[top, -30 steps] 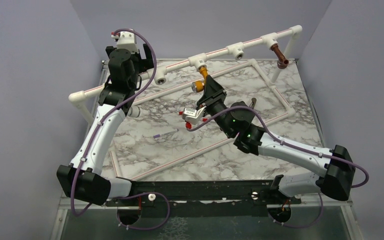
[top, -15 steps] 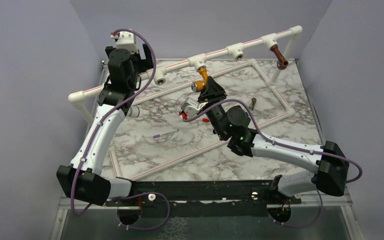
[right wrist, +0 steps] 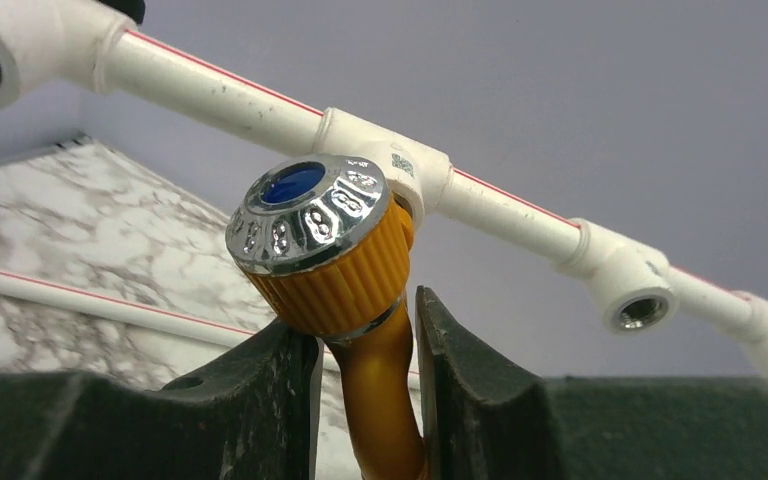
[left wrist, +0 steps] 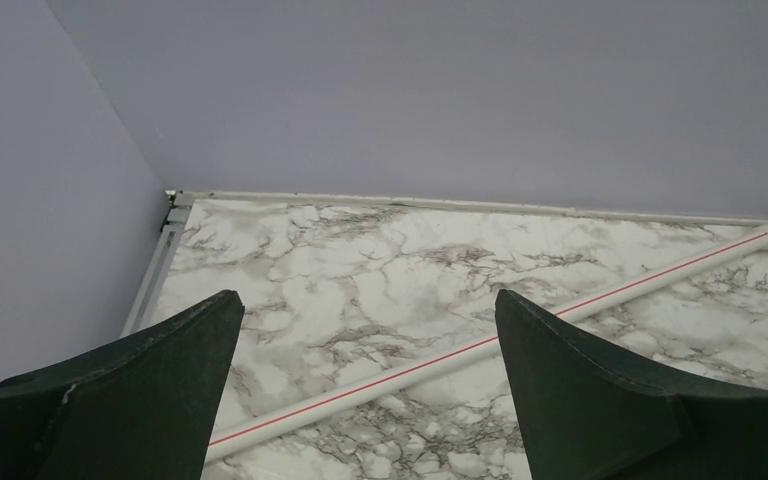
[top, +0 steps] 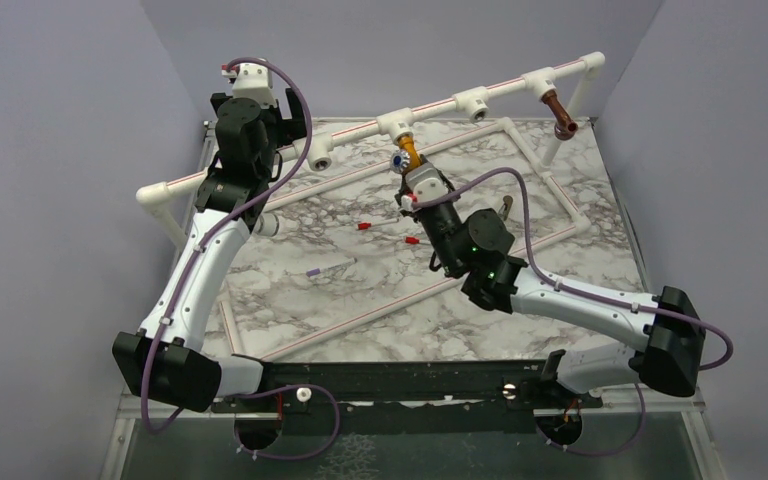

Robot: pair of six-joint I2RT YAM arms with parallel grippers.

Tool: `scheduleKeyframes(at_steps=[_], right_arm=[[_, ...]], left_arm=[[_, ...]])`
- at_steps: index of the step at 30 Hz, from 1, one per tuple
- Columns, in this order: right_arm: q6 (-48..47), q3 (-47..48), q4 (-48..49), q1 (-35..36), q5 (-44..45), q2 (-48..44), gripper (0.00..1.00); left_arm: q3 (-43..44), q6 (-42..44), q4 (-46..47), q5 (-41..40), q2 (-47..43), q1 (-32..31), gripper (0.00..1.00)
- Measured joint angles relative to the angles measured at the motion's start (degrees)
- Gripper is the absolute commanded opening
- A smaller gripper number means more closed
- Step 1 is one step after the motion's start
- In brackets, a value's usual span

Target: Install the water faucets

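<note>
Straddling the orange-yellow faucet [right wrist: 335, 270] just under its silvery cap, the right gripper [right wrist: 365, 335] holds its jaws narrowly apart, with a sliver of gap on one side. The faucet's long axis runs up and away into the white tee [right wrist: 400, 170]. The left gripper [left wrist: 365, 300], spread wide, is well apart.

Top view: R jaws hidden under own wrist, and the faucet's [top: 410, 152] lower end is covered there too. Red bits [top: 364, 227] and a dark peg [top: 506, 206] on table [top: 360, 320] are too small to ID.
R wrist view: faucet stem runs off bottom edge btw jaws. Gripped or just straddled, can't tell. Its joint w/ tee [right wrist: 415, 170] is hidden behind cap [right wrist: 305, 210].
L wrist view: L jaws cut by bottom edge. Pipe [left wrist: 600, 302] disappears behind the left-hand jaw and is clipped at right edge.
</note>
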Motion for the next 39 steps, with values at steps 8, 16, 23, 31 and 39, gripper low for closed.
scheduleKeyframes(at_steps=[8,16,23,31,39], right_arm=[[21.5,0.0,0.8,-0.2,3.2,-0.7,0.0],[46.6,-0.1,0.3,-0.3,8.3,-1.4,0.01],[71.0,-2.2,0.3,-1.0,11.1,-2.6,0.01],[99.4,-3.8,-1.7,-2.4,11.4,-3.3,0.0],[110.9,-4.3,-4.0,-2.9,11.4,-4.0,0.13]], left_arm=[[0.0,0.0,0.0,0.2,0.0,0.0,0.98],[0.0,0.0,0.0,0.5,0.0,0.0,0.98],[0.0,-0.2,-0.2,0.7,-0.1,0.0,0.98],[0.1,-0.6,-0.2,0.9,-0.1,0.0,0.98],[0.1,-0.8,-0.1,0.9,-0.1,0.0,0.98]])
